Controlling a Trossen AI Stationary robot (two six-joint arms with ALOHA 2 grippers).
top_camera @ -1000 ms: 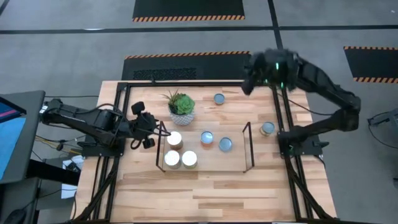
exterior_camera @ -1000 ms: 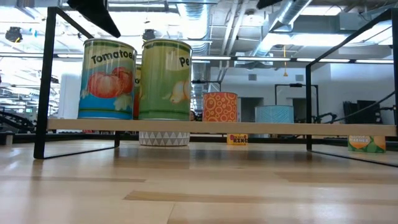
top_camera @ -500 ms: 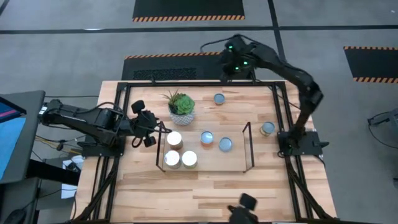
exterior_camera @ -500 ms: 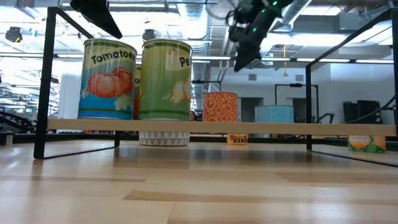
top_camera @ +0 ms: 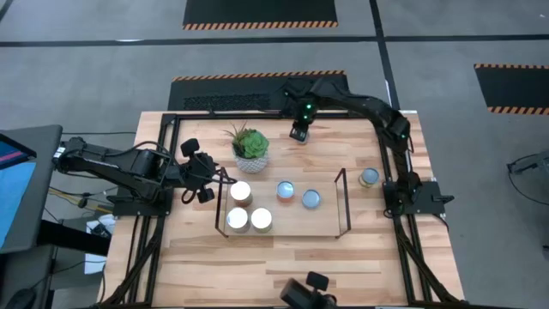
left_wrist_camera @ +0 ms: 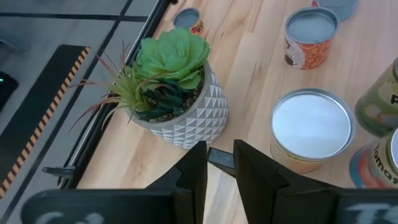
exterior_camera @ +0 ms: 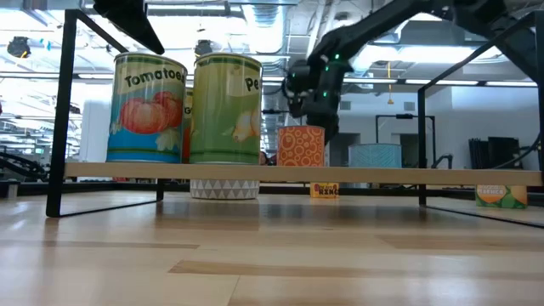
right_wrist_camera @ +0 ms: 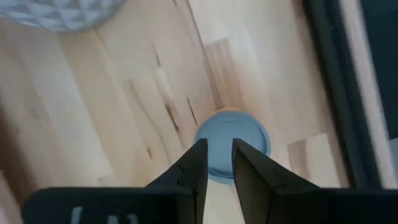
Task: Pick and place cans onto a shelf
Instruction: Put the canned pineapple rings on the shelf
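The counter (top_camera: 283, 257) is a light wood top inside a black frame. On it stands the shelf (top_camera: 285, 225), a low wooden board with black wire uprights at its two short ends. Five cans stand on the shelf: three with white tops (top_camera: 241, 190) close together at its left end, and two with blue tops (top_camera: 311, 199) nearer the middle. In the low view the front two are a tomato can (exterior_camera: 146, 108) and a green can (exterior_camera: 225, 109), with an orange patterned one (exterior_camera: 301, 146) behind.

The right arm reaches over the far side of the counter. The right pincer (top_camera: 299, 133) hangs directly above a blue-topped can (right_wrist_camera: 232, 144) that stands alone there, its fingers (right_wrist_camera: 191, 169) slightly spread and not pinching anything.

The left pincer (top_camera: 204, 180) waits beside the left end of the shelf, fingers (left_wrist_camera: 194, 175) a little apart, holding nothing.

A succulent in a white pot (top_camera: 250, 150) stands behind the shelf. One more can (top_camera: 369, 178) stands on the counter, right of the shelf.
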